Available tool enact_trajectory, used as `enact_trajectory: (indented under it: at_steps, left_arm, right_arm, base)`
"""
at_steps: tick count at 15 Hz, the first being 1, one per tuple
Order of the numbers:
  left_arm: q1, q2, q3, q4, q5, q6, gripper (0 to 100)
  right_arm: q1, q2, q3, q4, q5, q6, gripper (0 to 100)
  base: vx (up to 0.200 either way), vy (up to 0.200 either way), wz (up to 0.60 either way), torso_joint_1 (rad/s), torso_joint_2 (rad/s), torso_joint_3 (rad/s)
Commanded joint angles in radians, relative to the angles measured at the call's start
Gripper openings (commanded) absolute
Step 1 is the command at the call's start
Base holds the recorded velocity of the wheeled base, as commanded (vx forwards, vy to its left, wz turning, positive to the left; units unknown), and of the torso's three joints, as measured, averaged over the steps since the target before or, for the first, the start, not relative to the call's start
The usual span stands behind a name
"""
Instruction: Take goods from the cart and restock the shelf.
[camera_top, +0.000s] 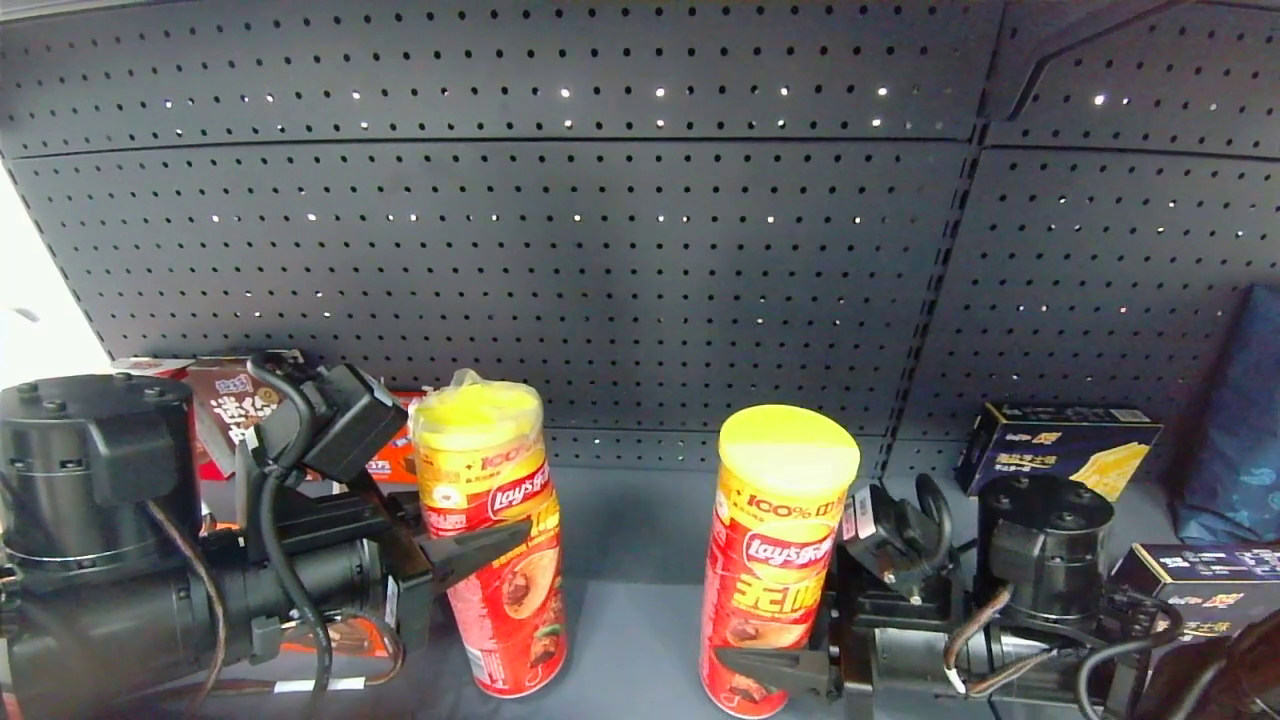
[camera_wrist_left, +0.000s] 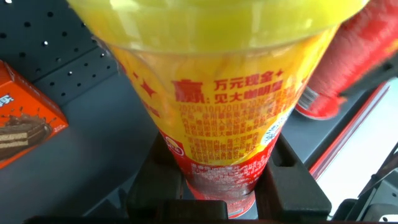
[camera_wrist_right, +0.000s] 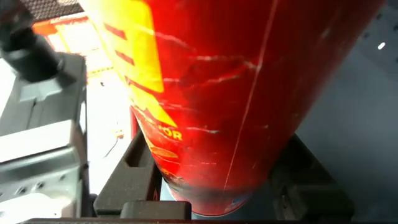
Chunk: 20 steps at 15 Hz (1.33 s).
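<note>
Two red and yellow chip cans with yellow lids are held over the grey shelf board (camera_top: 630, 560). The left can (camera_top: 490, 540) leans slightly, and my left gripper (camera_top: 490, 530) is shut around its middle, one finger (camera_top: 480, 555) crossing its front. In the left wrist view the can (camera_wrist_left: 224, 124) sits between both fingers (camera_wrist_left: 292, 186) of that gripper (camera_wrist_left: 224, 186). My right gripper (camera_top: 760, 640) is shut low on the right can (camera_top: 775, 560). The right wrist view shows this can (camera_wrist_right: 211, 93) wedged between the gripper (camera_wrist_right: 217, 180) fingers (camera_wrist_right: 137, 168).
Brown and orange snack boxes (camera_top: 240, 400) lie at the back left, one near the left can (camera_wrist_left: 25, 118). Dark boxes (camera_top: 1060, 445) (camera_top: 1200, 580) and a blue bag (camera_top: 1240, 460) crowd the right. The perforated back panel (camera_top: 640, 250) rises behind. Bare shelf lies between the cans.
</note>
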<state>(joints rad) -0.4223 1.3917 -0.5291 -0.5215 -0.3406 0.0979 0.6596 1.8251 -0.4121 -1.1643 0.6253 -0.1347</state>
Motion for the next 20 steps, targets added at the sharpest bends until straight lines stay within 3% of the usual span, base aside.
enact_trajectory:
  at_steps: [1,13,14,20]
  left_arm:
    - [0.0,0.0,0.0,0.0,0.0,0.0,0]
    - [0.0,0.0,0.003,0.0,0.0,0.0,0]
    - [0.002,-0.002,0.005,0.0,0.0,0.0,0]
    - [0.002,-0.01,0.009,0.0,0.0,0.0,0]
  right_arm:
    - [0.005,-0.015,0.035,-0.003,0.001,0.0,0]
    - [-0.014,0.059,0.018,-0.012,0.002,-0.002,0]
    - [-0.014,0.06,0.019,-0.012,0.001,-0.006,100]
    - [-0.014,-0.02,0.046,-0.012,-0.032,-0.005,100]
  base:
    - [0.0,0.0,0.0,0.0,0.0,0.0]
    - [0.0,0.0,0.0,0.0,0.0,0.0]
    - [0.0,0.0,0.0,0.0,0.0,0.0]
    - [0.0,0.0,0.0,0.0,0.0,0.0]
